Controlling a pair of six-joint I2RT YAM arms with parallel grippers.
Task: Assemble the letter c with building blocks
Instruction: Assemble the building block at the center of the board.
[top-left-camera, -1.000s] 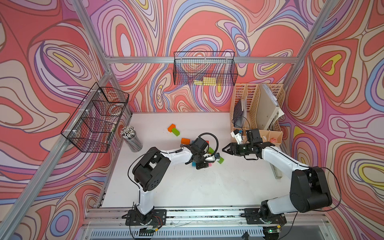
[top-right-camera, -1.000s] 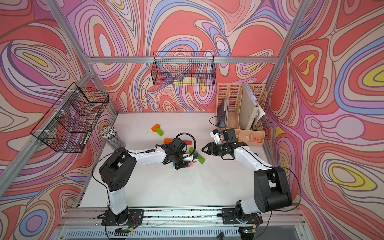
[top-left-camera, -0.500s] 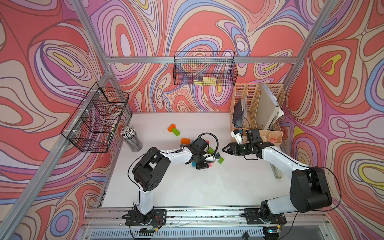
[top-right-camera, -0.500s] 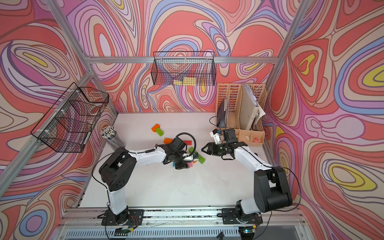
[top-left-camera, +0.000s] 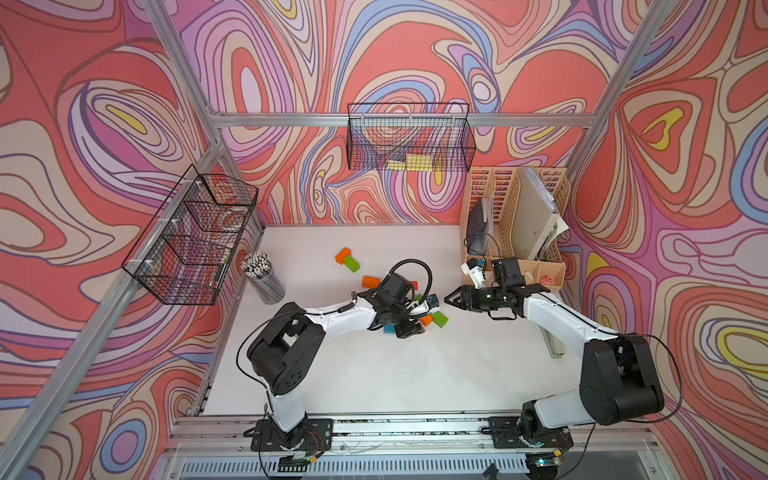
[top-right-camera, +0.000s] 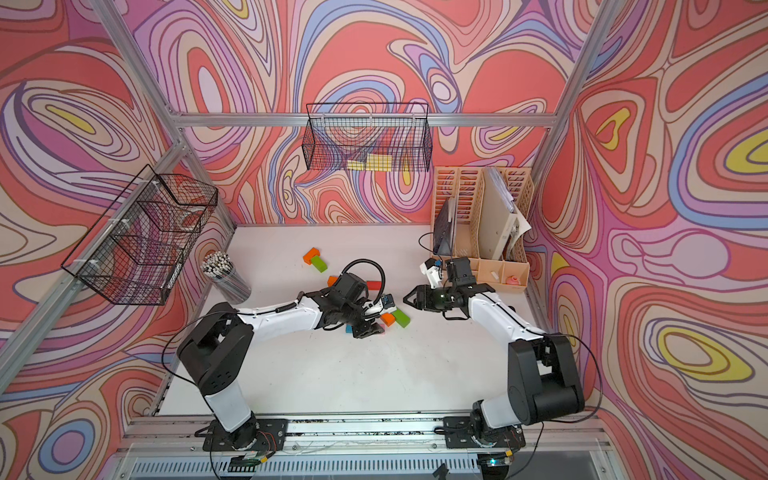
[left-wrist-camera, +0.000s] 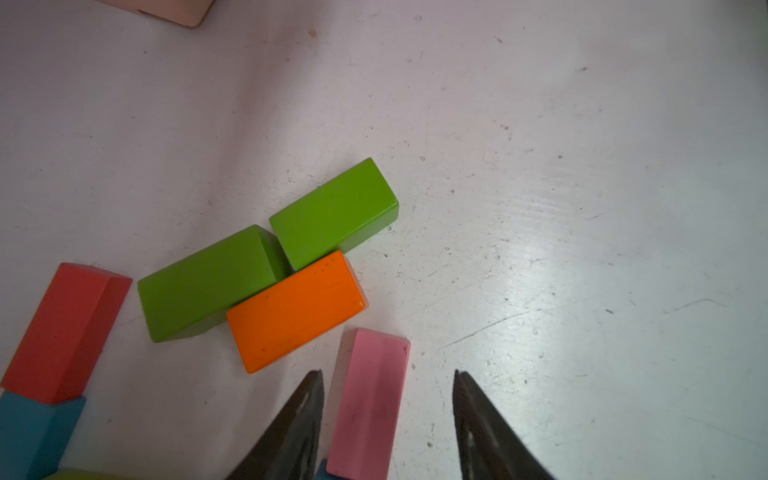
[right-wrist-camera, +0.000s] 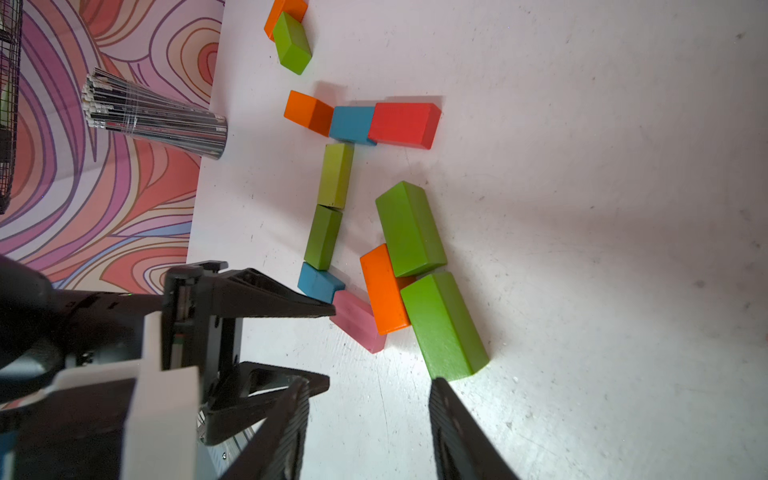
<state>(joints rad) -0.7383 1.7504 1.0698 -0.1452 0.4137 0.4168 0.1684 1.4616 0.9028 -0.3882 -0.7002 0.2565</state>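
My left gripper (left-wrist-camera: 387, 372) stood part-open astride the scuffed matte-pink rectangular block (left-wrist-camera: 370, 399), gripping nothing. That block lay flat on the speckled white tabletop (left-wrist-camera: 582, 208), its long axis running straight out between my fingers and its far end just beside the smooth orange square-edged brick (left-wrist-camera: 295, 309). My right gripper (right-wrist-camera: 369, 380) hung spread and empty near the long green brick (right-wrist-camera: 442, 324).
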